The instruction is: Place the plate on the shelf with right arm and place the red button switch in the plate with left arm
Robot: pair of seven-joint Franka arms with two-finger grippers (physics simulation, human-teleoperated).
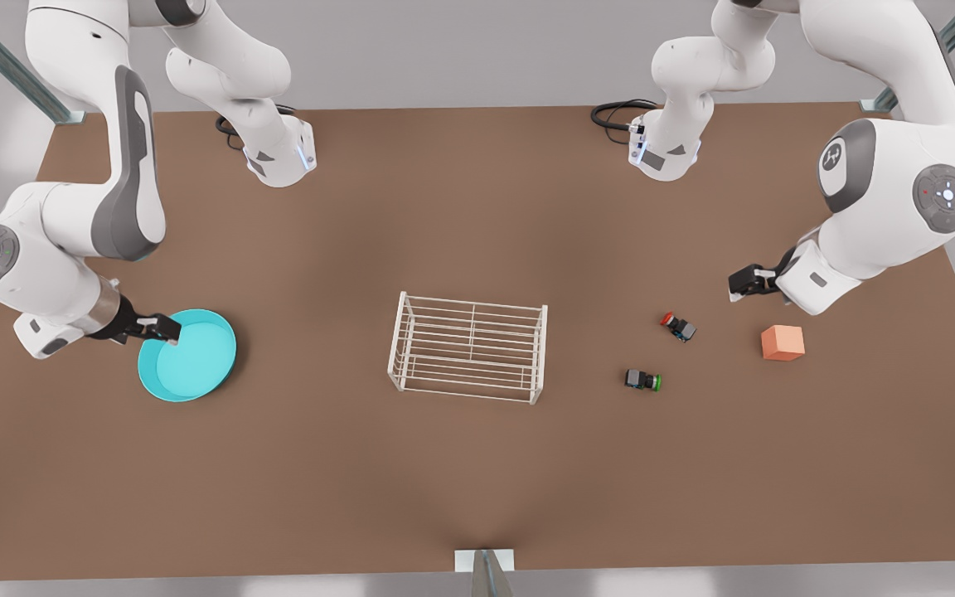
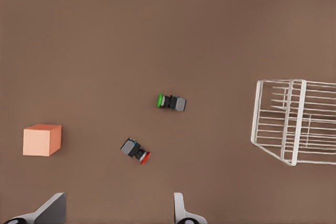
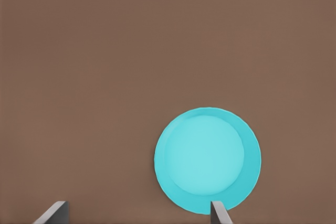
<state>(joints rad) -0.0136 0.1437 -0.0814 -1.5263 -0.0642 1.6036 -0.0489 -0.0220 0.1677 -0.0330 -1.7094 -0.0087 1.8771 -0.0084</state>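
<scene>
The turquoise plate point(image 1: 191, 356) point(image 3: 207, 158) lies flat on the table at the front view's left. My right gripper point(image 1: 164, 329) point(image 3: 135, 216) hovers at its rim, open, with one fingertip point(image 3: 218, 213) over the plate's edge and the other over bare table. The white wire shelf point(image 1: 469, 347) point(image 2: 294, 121) stands mid-table with nothing on it. The red button switch point(image 1: 677, 325) point(image 2: 136, 150) lies on its side at the front view's right. My left gripper point(image 1: 744, 282) point(image 2: 115, 213) is open, above the table a short way from it, holding nothing.
A green-capped switch point(image 1: 643, 381) point(image 2: 171, 102) lies between the red one and the shelf. An orange cube point(image 1: 782, 342) point(image 2: 42, 139) sits near the left gripper. Both arm bases point(image 1: 278, 157) stand at the table's far edge.
</scene>
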